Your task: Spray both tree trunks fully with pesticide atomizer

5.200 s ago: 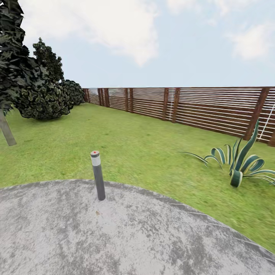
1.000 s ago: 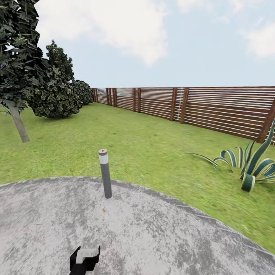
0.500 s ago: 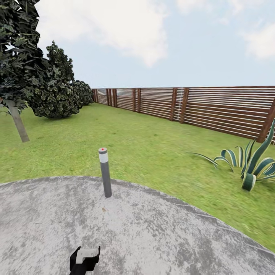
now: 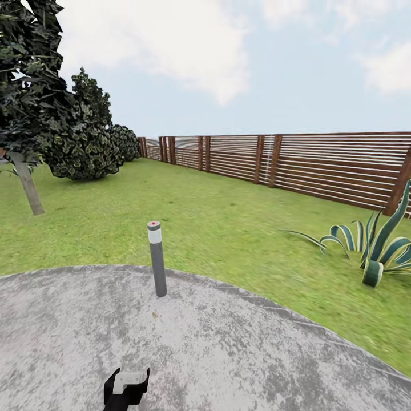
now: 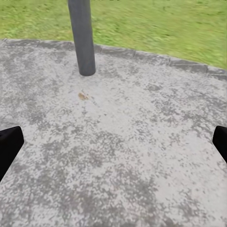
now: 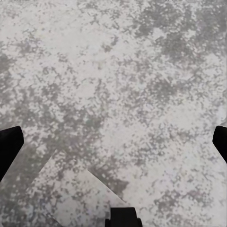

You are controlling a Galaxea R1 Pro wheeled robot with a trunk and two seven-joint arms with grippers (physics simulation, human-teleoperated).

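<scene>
Beside pavement edge point(image 4: 240, 294), grey bollard point(image 4: 156, 260).

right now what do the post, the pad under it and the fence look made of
Post: likely metal, smooth matte grey with a white band on top. Pad: concrete or stone, by its rough mottled grey speckle. Fence: wood, brown horizontal slats between darker uprights.

A: The bollard point(image 4: 157, 260)? 
B: Dark grey, with a white band and red dot on top.
A: And the paving point(image 4: 228, 354)?
B: Mottled grey. Lawn point(image 4: 217, 217) green, fence point(image 4: 319, 162) brown-slatted.
</scene>
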